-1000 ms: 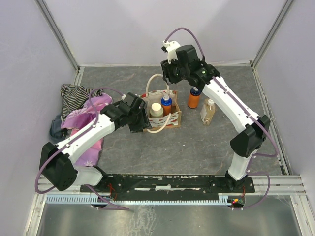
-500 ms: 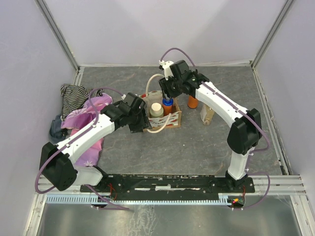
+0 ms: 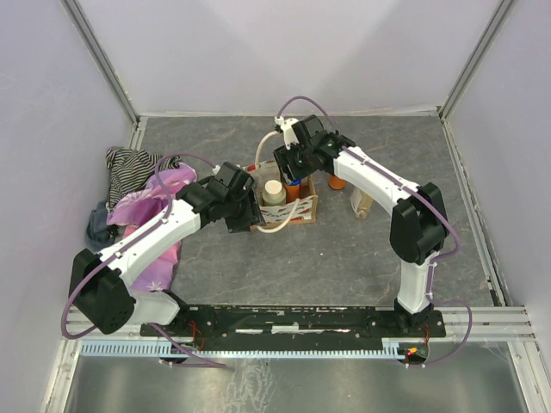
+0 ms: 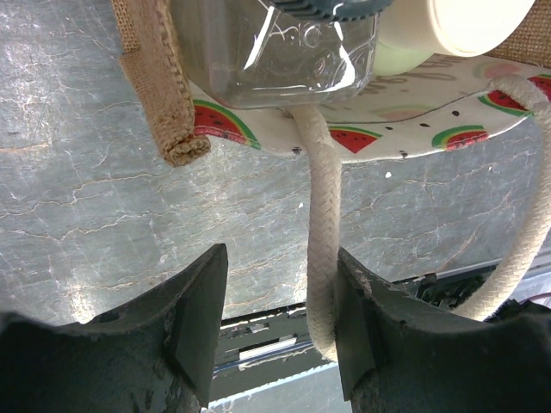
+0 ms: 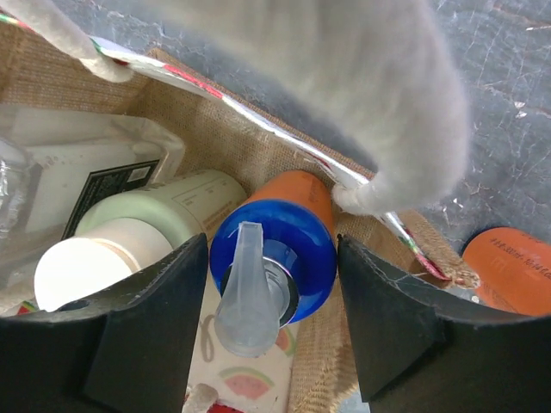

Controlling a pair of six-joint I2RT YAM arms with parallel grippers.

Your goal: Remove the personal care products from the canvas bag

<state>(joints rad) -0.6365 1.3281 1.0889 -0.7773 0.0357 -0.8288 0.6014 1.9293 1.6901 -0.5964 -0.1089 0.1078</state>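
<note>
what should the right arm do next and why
Probably lower the right pincer slightly and close it on the orange pump bottle: its open fingers straddle the blue pump top, and the bottle stands in the canvas bag.

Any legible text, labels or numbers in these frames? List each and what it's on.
Nothing reads clearly.
clear bottle: raised script on its wall, letters not legible.
black label on that bottle: white print, too small.
beige bottle: faint print, too small.
orange bottle outside the bag: dark print, blurred.
</note>
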